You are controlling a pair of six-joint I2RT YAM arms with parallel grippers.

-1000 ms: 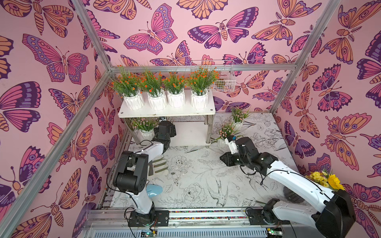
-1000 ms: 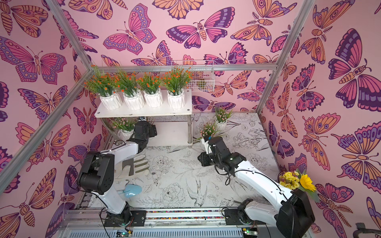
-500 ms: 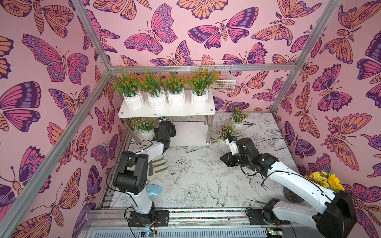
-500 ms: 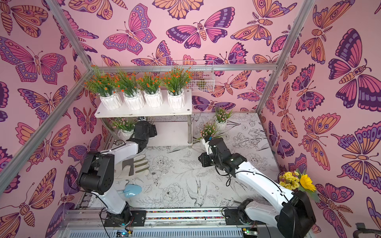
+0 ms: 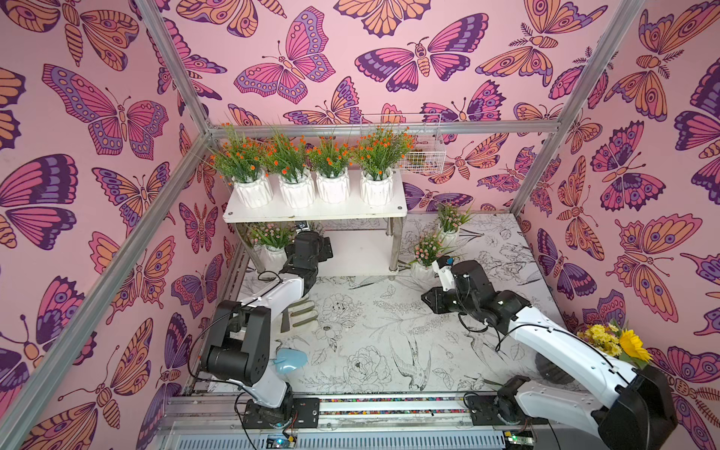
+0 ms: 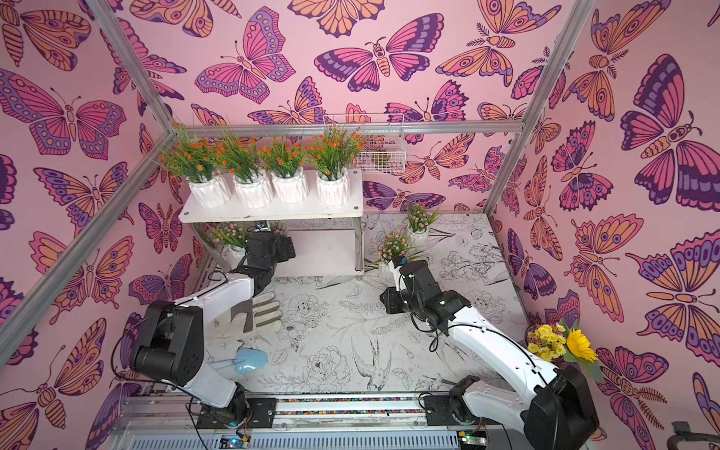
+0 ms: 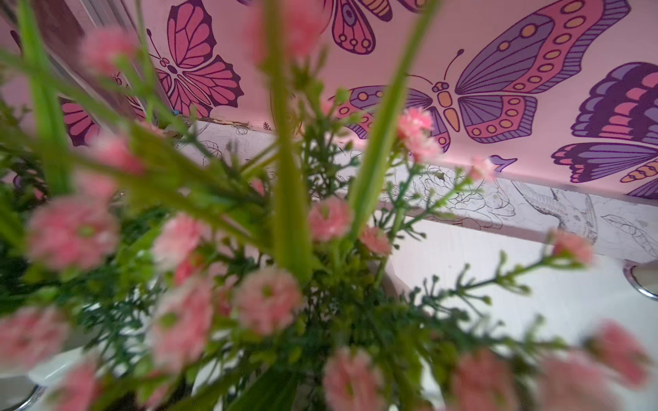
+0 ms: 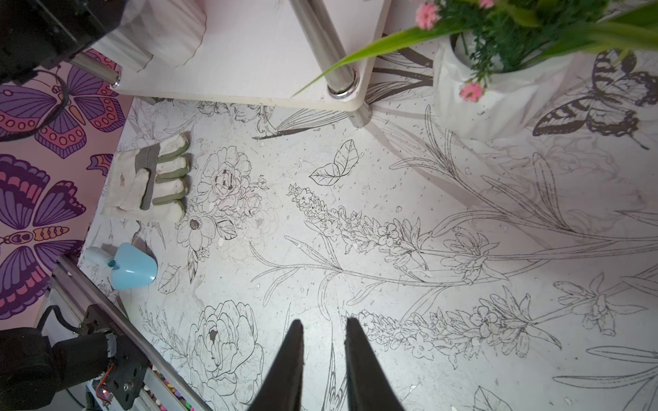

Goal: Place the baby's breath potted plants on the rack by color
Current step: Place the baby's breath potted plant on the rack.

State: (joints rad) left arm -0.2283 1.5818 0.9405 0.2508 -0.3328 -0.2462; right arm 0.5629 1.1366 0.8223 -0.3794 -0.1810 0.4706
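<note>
Hovering over the middle of the worktop [image 5: 389, 335], your right end effector [image 8: 323, 322] has its jaws a narrow gap apart with nothing between them. Your left end effector [image 5: 308, 243] reaches into the lower tier of the rack [image 5: 315, 212]. Its fingers are hidden under the top tier and the left wrist view is filled with blurred pink blooms. You therefore cannot tell how wide it stands, or whether it grips the pink plant [image 7: 285, 284] right in front of it. That plant's pot [image 8: 167, 32] stands on the lower tier.

Another pink one, the end plant [image 5: 272, 237], sits at that tier's left end. Four orange plants [image 5: 311, 163] line the top tier. Two pink plants remain on the worktop to the right of the rack. The near plant [image 5: 428, 249] is just beside the front right leg [image 8: 331, 53], and the far plant [image 5: 450, 218] is towards the back edge.

A glove [image 8: 149, 181] and a blue scoop [image 8: 131, 267] lie along the left edge. Sunflowers [image 5: 619, 343] stand by the right edge.
</note>
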